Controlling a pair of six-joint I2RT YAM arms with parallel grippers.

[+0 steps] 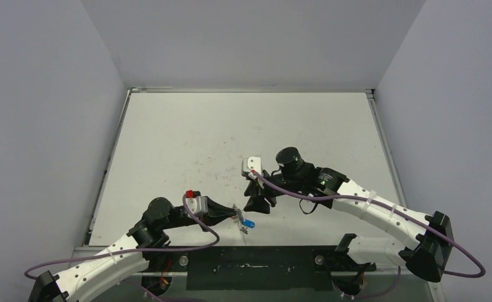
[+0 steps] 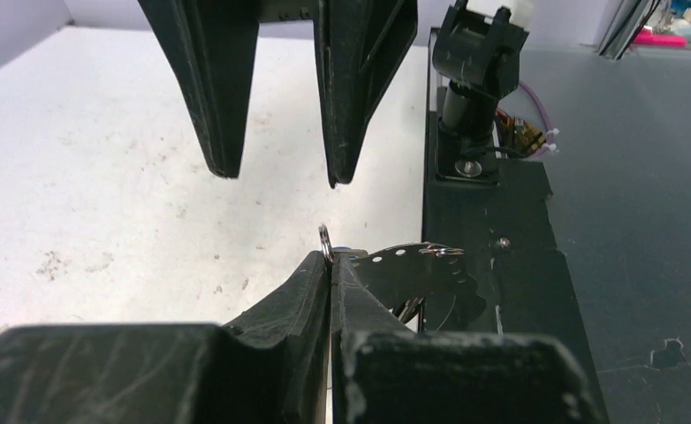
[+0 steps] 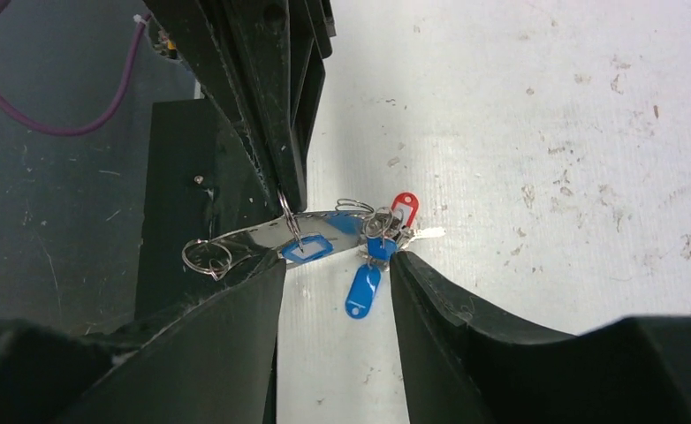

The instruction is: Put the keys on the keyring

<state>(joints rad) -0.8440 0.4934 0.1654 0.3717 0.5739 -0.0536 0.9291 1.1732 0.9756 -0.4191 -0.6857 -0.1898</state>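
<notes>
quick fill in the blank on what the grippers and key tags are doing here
1. The left gripper is ___ on a small metal ring.
2. The right gripper has its jaws ___.
3. The lone tag near the blue tags is coloured ___.
Missing words: shut, open, red.

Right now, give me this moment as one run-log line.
left end effector: shut on small split ring | right end effector: open, flanking blue key tag | red key tag: just beyond it
</notes>
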